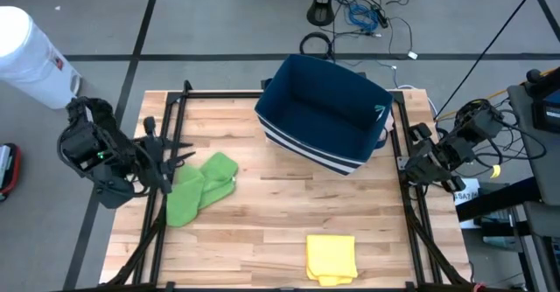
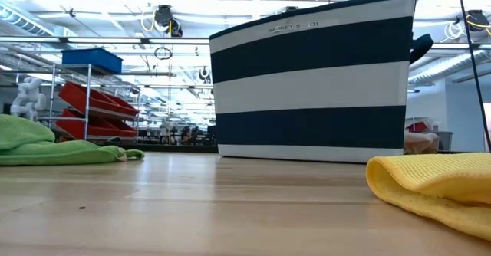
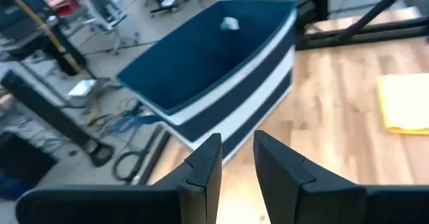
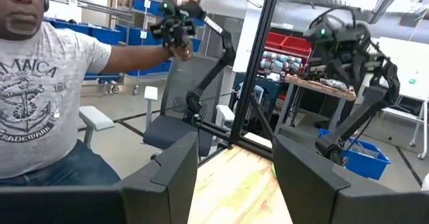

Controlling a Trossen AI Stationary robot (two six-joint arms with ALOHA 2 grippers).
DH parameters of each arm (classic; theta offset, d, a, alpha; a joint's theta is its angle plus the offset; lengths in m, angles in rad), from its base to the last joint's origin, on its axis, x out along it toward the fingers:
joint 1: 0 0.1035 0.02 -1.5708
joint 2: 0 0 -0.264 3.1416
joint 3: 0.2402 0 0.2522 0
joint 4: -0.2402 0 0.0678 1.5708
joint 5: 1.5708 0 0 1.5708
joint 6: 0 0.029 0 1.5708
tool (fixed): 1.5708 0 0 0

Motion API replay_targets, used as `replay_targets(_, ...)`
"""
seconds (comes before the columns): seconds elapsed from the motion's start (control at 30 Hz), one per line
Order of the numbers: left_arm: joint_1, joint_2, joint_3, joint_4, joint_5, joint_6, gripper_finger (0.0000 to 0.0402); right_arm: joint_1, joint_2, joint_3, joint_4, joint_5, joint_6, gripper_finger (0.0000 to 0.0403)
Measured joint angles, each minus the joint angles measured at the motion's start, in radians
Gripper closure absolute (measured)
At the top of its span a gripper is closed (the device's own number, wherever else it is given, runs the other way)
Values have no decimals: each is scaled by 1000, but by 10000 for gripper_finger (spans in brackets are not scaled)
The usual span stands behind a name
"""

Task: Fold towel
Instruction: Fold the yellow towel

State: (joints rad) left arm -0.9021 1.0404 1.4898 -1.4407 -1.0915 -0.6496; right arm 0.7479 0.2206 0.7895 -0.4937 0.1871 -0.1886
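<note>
A green towel (image 1: 200,187) lies crumpled on the wooden slat tabletop (image 1: 280,231), left of centre, bunched into two soft lobes w/ one edge trailing toward the front; in the low view (image 2: 46,145) it reads as a low, rumpled heap. A yellow towel (image 1: 331,258) sits folded into a neat rectangle near the front edge, right of centre, its waffle-textured fold rounded and thick up close (image 2: 437,183). At the back of the table, a navy-and-white striped fabric basket (image 1: 324,113) stands tilted a bit, dark lining showing, a small pale tag on its inner wall; nothing else visible inside. Left gripper (image 1: 179,159) hovers just beside the green towel at the table's left edge, fingers (image 3: 201,174) set narrowly apart, holding nothing. Right gripper (image 4: 234,163) waits off the table's right edge, fingers partly open, empty. Beyond it, a person in a grey printed T-shirt (image 4: 40,103).
</note>
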Motion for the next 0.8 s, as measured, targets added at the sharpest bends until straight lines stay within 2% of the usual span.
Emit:
replay_targets(0.13, -37, -84, -171, 210, 1, 122, 308, 0, 14, 0, 24, 0, 2, 225)
replay_targets(0.43, -51, -301, -557, 567, 63, 251, 308, 0, 102, 0, 46, -6, 5, 225)
replay_targets(0.63, -45, -502, -789, 719, 65, 284, 308, 0, 64, 0, 45, 41, -12, 225)
replay_targets(0.8, -43, -671, -960, 969, 85, 448, 308, 0, 26, 0, 38, 48, -14, 225)
